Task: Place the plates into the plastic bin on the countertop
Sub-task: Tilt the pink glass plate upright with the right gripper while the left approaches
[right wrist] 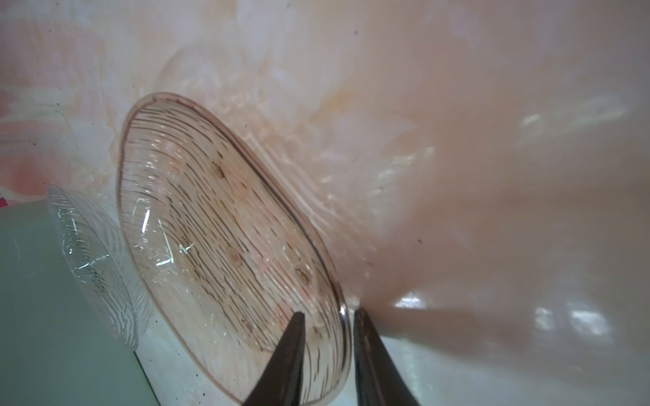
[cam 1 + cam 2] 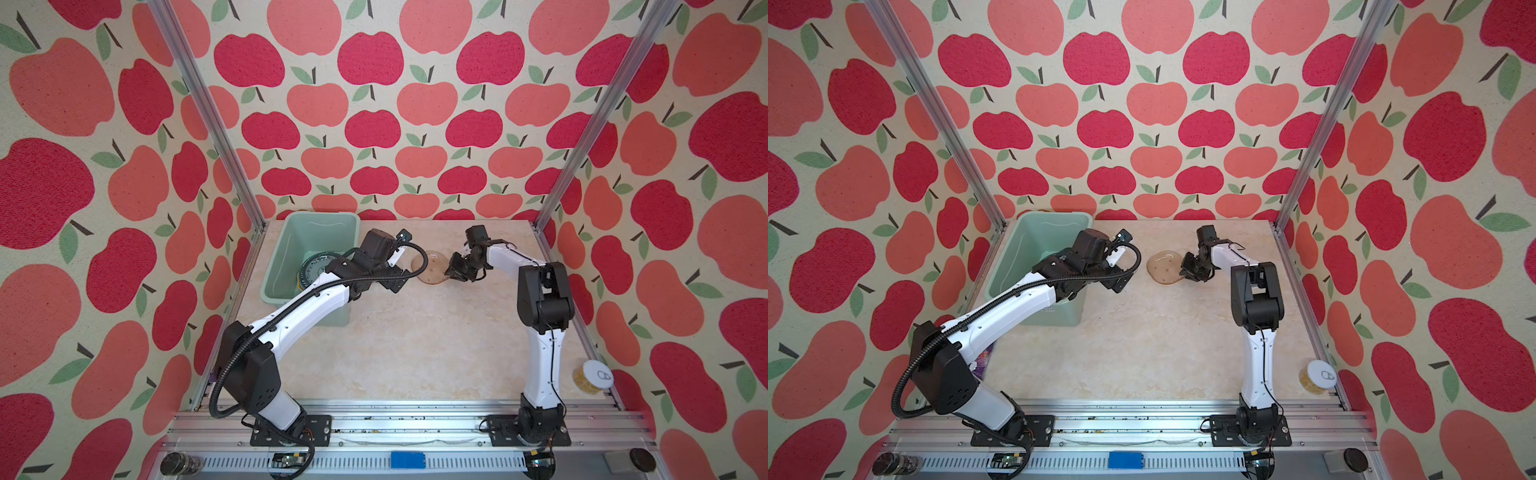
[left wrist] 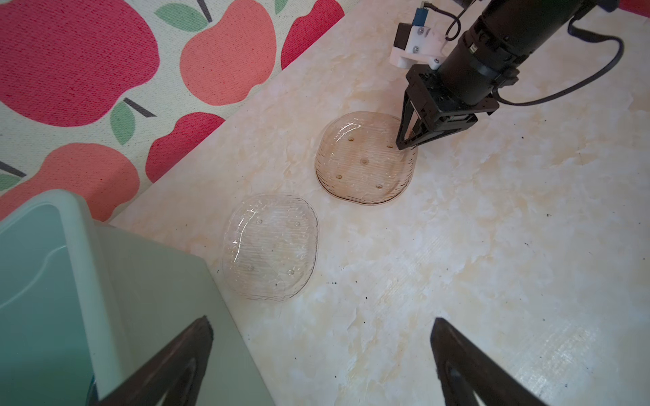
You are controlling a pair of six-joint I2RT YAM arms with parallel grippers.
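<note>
Two plates: amber plate [image 3: 365, 158], clear plate [image 3: 271, 246], on countertop [image 3: 492, 246] beside bin [image 3: 158, 298].
Right gripper [image 1: 329, 311]: my fingers, narrowly apart, straddle amber rim; grip I cannot tell.
Left gripper [image 3: 320, 321]: wide open, empty.

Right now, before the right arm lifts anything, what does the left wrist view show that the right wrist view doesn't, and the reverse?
Left wrist only: the right gripper seen from outside at the rim of the amber ribbed glass plate, that plate's full outline, the apple-patterned wall, and the left gripper open. Right wrist only: a close look at its fingers straddling that rim, one over the plate's inside, one outside, not yet clamped. Both: that plate, the clear ribbed glass plate beside the pale mint-green plastic bin, and the marble-patterned countertop.
</note>
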